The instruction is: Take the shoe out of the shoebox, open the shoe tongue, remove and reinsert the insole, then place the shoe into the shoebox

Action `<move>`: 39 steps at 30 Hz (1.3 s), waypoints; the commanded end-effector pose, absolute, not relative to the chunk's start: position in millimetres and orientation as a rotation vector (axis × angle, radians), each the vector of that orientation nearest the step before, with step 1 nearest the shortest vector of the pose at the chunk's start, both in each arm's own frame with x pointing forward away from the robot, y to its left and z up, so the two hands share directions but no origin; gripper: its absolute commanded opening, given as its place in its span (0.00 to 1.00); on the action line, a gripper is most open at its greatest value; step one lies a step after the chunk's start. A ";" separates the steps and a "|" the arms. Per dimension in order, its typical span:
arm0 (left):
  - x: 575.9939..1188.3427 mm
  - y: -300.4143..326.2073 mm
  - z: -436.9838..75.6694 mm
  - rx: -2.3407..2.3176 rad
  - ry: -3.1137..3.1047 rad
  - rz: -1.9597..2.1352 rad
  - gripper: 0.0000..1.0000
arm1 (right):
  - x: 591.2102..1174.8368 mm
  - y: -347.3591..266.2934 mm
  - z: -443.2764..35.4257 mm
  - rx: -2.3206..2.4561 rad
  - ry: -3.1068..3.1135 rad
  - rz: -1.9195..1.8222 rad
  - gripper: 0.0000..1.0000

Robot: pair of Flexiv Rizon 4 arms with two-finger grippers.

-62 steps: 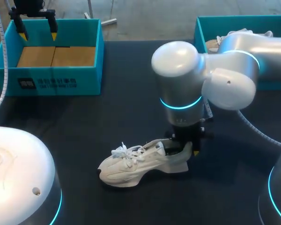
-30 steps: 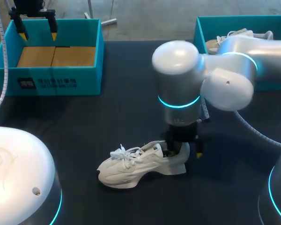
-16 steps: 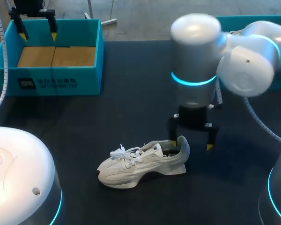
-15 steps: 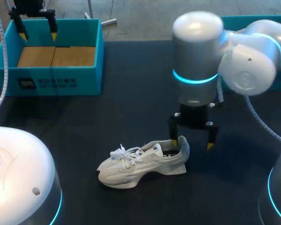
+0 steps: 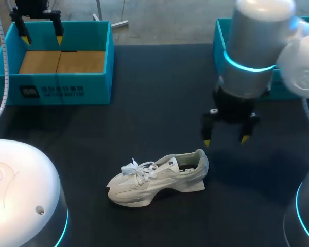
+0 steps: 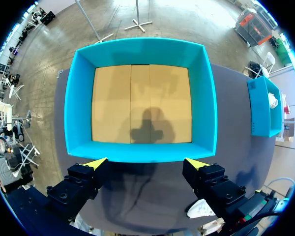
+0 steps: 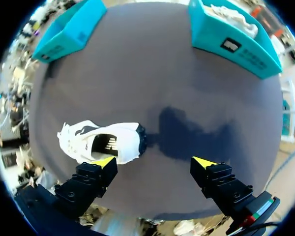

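Now clear of the shoe (image 5: 155, 179), the right gripper (image 5: 225, 141) has lifted off the heel and swung back to the right, fingers wide apart and empty. The shoe lies on its sole on the table (image 5: 144, 118), insole seemingly seated (boxing-up likely comes next). The left gripper (image 5: 41, 38) hangs spread and empty over the shoebox (image 5: 67, 91).

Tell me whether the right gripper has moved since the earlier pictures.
Yes. The right gripper has left the heel of the shoe, going up and away toward the right shoebox.
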State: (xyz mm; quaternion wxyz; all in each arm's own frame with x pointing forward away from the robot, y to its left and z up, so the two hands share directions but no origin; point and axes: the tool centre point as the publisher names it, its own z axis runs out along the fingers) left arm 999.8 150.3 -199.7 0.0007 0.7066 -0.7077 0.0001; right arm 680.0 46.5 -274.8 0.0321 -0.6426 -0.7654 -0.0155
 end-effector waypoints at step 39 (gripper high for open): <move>999.8 150.2 -199.8 2.219 -2.222 0.000 1.00 | 686.1 -23.9 -280.3 -0.735 -2.595 -1.337 1.00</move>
